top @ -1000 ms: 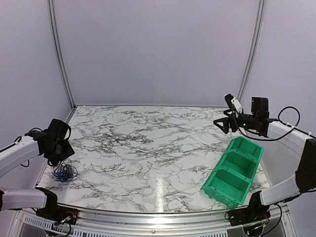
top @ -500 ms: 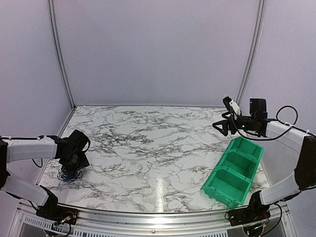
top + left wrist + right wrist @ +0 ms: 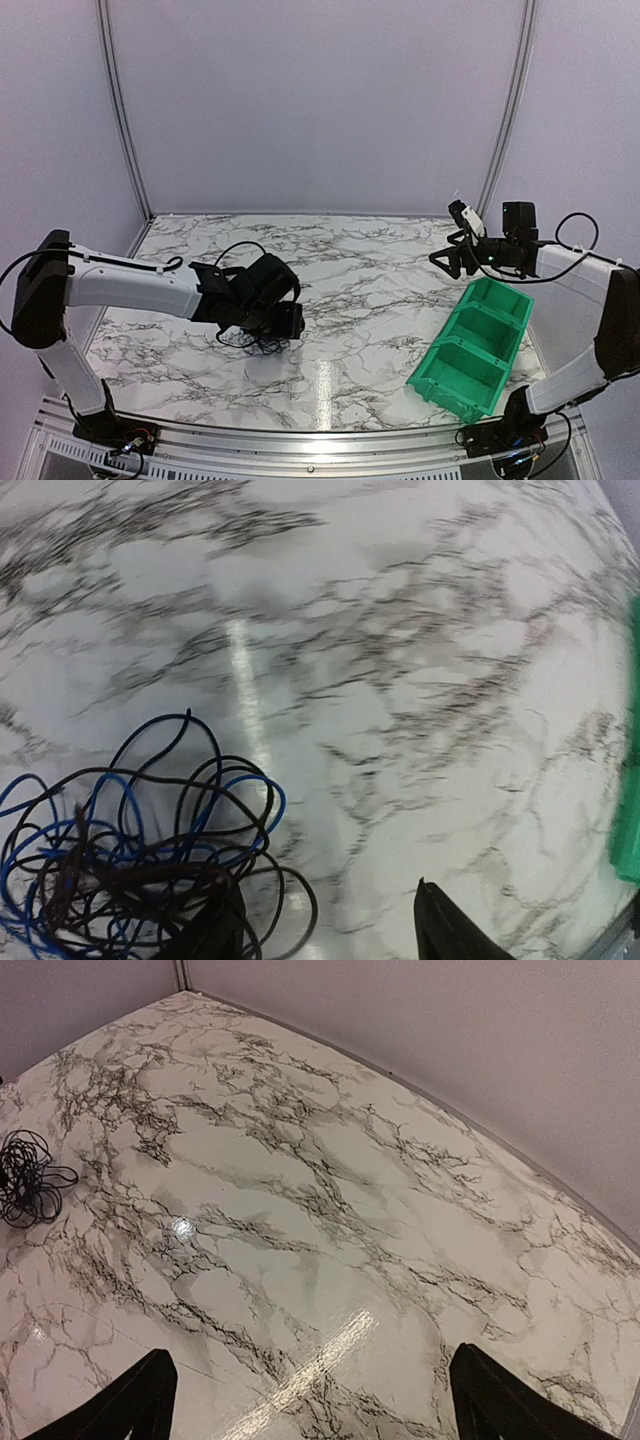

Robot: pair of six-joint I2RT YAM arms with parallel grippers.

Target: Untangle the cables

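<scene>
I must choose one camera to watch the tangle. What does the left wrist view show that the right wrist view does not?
Only the left wrist view: blue strands among the black cables, seen close, and an edge of the green bin. Only the right wrist view: the back wall and the far edge of the table. Both: the cables and the marbled tabletop.

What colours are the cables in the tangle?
Mostly black, some blue: the cables, clearest in the left wrist view.

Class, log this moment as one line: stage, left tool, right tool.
stage: cables tangled | left tool: open, low at the cables | right tool: open, empty, near green bin
</scene>
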